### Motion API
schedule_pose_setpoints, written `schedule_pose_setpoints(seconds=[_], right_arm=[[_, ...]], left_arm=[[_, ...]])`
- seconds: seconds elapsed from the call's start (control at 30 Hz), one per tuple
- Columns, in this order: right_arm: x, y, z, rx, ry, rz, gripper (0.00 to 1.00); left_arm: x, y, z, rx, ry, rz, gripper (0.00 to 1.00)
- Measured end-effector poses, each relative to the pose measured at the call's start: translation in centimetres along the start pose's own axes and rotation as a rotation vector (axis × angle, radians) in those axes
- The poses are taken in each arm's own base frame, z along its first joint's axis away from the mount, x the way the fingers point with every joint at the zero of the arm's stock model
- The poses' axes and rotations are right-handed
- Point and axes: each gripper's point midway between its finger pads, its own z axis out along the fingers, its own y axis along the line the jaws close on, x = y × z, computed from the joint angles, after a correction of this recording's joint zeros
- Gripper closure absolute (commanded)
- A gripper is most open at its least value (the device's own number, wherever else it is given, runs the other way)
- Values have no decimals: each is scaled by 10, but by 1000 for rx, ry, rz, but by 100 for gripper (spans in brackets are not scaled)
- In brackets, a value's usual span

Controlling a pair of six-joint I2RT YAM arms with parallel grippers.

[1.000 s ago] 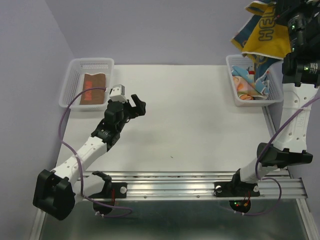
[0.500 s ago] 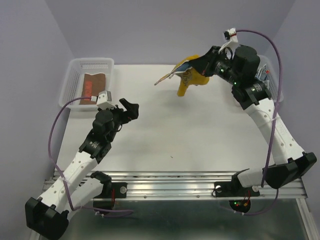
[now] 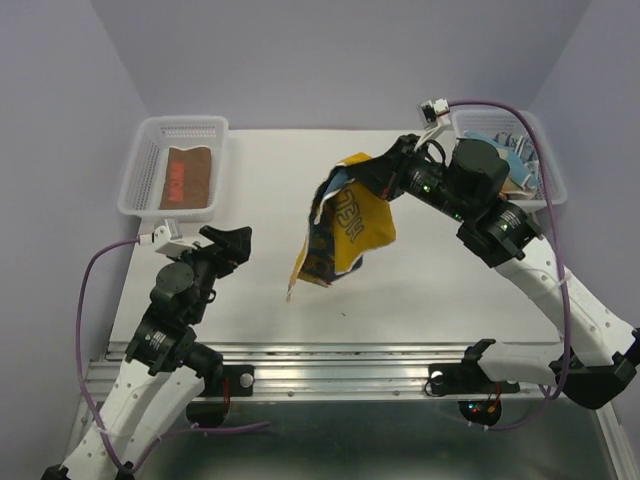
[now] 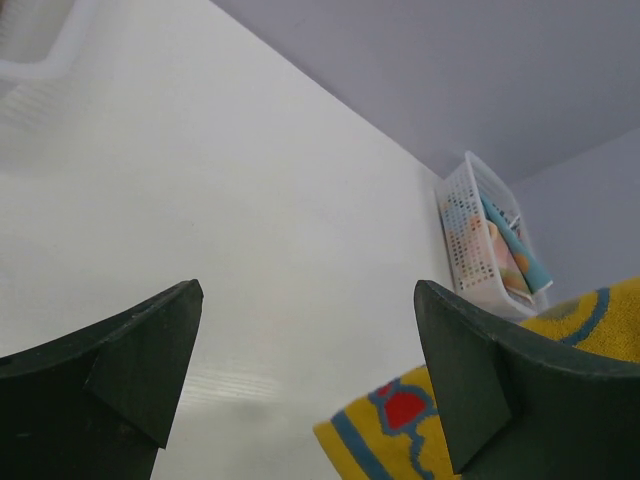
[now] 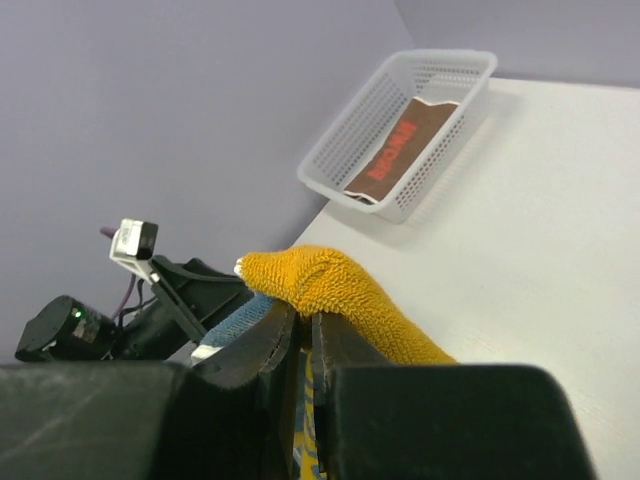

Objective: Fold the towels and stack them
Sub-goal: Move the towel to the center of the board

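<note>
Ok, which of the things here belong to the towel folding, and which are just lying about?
Job:
- yellow towel, hanging from the right gripper, jaws shut on it
- brown towel
- crumpled towels

Lying about:
- left basket, only holding the brown towel
- right basket, only holding the crumpled towels

A yellow towel (image 3: 350,225) with blue edging and dark lettering is hanging in loose folds over the middle of the table (image 3: 430,290). Its bunched top is being pinched by the right gripper (image 3: 365,170), and its lowest corner is pointing toward the near left. A brown towel (image 3: 188,177) with red print is lying flat in the white basket (image 3: 180,122) at the far left. More towels (image 4: 505,255), blue, white and orange, are sitting crumpled in the white basket (image 4: 460,240) at the far right.
</note>
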Motion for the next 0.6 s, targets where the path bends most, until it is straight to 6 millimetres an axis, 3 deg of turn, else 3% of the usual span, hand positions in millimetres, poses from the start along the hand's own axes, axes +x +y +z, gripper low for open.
schedule_pose_setpoints(seconds=[0.17, 0.3, 0.43, 0.53, 0.6], right_arm=[[0, -27, 4, 129, -27, -11, 87], [21, -67, 31, 254, 13, -58, 86], [72, -143, 83, 400, 157, -88, 85], [110, -232, 122, 501, 273, -72, 78], [113, -289, 151, 559, 302, -94, 66]], left_arm=[[6, 6, 0, -21, 19, -13, 1], [24, 15, 16, -63, 69, 8, 1], [46, 25, 37, -110, 135, 43, 1], [65, 35, 54, -150, 187, 83, 1], [73, 40, 61, -166, 209, 103, 1]])
